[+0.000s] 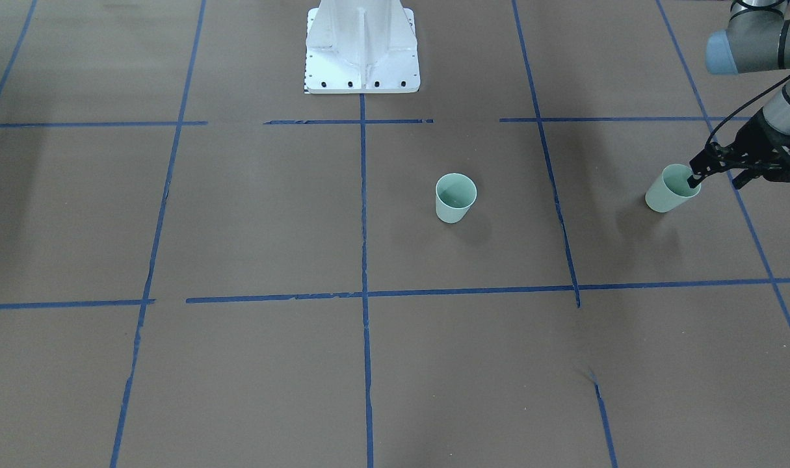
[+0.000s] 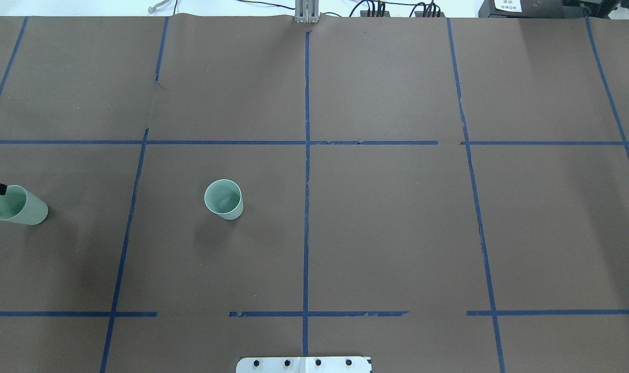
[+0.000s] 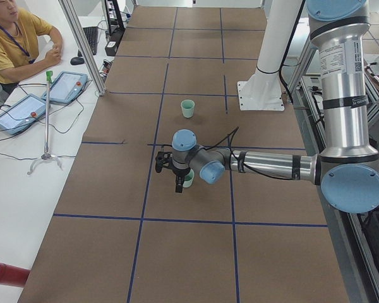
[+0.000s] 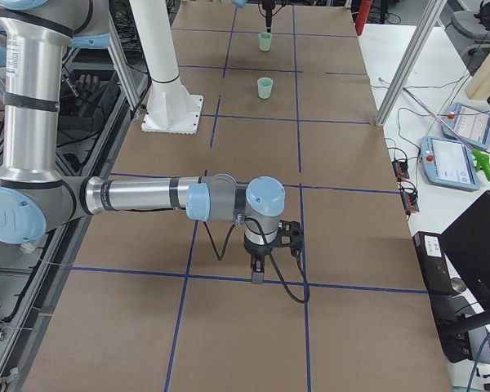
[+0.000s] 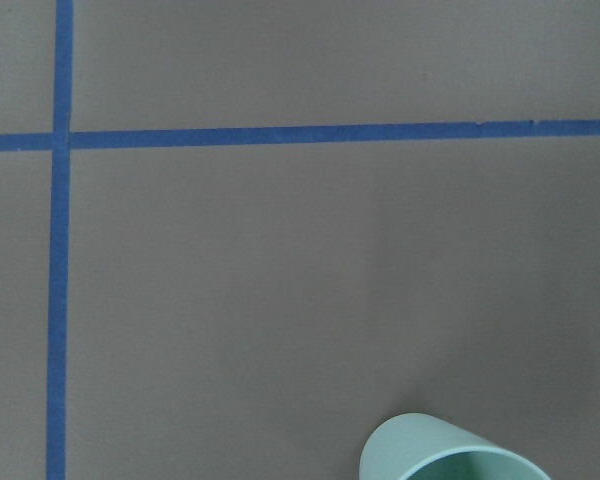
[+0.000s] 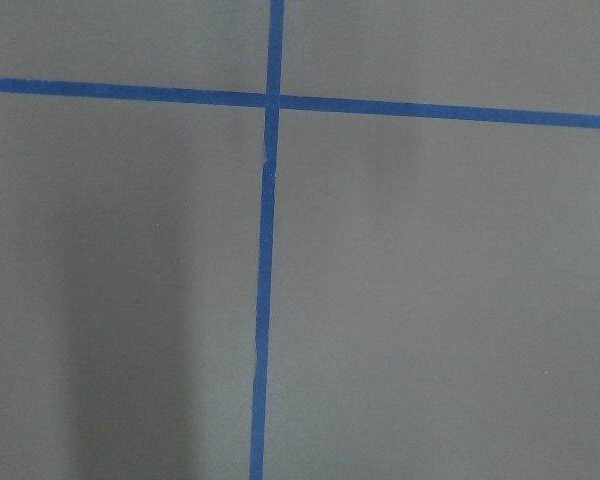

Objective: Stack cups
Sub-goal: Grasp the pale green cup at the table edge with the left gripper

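Two pale mint-green cups stand upright on the brown table. One cup (image 1: 455, 198) (image 2: 224, 201) (image 3: 187, 108) stands alone near the table's middle. The other cup (image 1: 664, 194) (image 2: 27, 211) (image 3: 189, 180) is at the robot's far left. My left gripper (image 1: 694, 181) (image 2: 2, 189) points down at this cup's rim, its jaws open. The left wrist view shows only part of the cup's rim (image 5: 430, 452) at the bottom edge. My right gripper (image 4: 256, 278) hangs over bare table far from both cups. I cannot tell whether it is open or shut.
The white robot base plate (image 1: 362, 71) (image 2: 304, 364) sits at the robot's edge of the table. Blue tape lines (image 1: 364, 195) divide the brown surface into a grid. An operator (image 3: 12, 38), tablets (image 3: 19, 110) and a thin stand (image 3: 47, 126) are beside the table.
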Controlling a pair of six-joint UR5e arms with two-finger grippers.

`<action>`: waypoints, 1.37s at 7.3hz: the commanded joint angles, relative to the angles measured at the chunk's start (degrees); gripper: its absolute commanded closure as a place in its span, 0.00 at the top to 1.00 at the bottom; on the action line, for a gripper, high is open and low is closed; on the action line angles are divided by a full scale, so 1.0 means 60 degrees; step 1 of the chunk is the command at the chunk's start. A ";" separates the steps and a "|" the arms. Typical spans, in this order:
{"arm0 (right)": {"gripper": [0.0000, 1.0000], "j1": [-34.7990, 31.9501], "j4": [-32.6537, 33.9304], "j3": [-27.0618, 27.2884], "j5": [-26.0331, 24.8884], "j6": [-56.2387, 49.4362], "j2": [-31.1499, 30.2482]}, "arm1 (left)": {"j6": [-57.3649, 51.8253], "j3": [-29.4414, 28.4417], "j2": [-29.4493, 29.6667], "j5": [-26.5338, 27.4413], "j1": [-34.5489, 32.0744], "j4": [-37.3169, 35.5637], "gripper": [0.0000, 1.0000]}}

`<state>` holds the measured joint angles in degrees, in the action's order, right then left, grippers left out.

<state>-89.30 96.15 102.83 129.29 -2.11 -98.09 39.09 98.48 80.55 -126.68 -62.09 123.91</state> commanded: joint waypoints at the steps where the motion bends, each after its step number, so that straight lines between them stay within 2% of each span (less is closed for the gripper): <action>1: 1.00 0.0001 0.0000 0.0000 0.0000 0.0000 0.0000 | 0.0252 -0.0022 -0.0007 0.0020 0.0327 0.0105 0.98; 2: 1.00 0.0001 0.0000 0.0000 0.0000 0.0000 -0.0014 | 0.0252 -0.0036 -0.0080 0.0020 0.0415 0.0105 0.86; 3: 1.00 -0.0014 0.0000 0.0000 0.0000 0.0000 0.0000 | 0.0266 -0.0124 -0.0138 0.0005 0.0547 0.0105 0.57; 4: 1.00 -0.0014 0.0000 0.0000 0.0000 0.0000 0.0000 | 0.0281 -0.0153 -0.0124 -0.0096 0.0562 -0.0040 0.05; 5: 1.00 -0.0014 0.0000 0.0000 0.0000 0.0000 0.0000 | 0.0267 -0.0154 -0.0124 -0.0170 0.0563 -0.0056 0.00; 8: 1.00 0.0001 0.0000 0.0000 0.0000 0.0000 0.0000 | 0.0252 0.0677 -0.0153 -0.0461 0.0388 -0.0070 0.00; 9: 1.00 -0.0014 0.0000 0.0000 0.0000 0.0000 0.0000 | 0.0252 0.1218 -0.0110 -0.1058 0.0329 -0.0592 0.00; 10: 1.00 -0.0014 0.0000 0.0000 0.0000 0.0000 0.0000 | 0.0281 0.2006 0.0064 -0.1079 0.0140 -0.1961 0.00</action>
<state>-89.36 96.15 102.83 129.29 -2.11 -98.09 40.66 105.60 80.09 -131.75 -60.19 119.28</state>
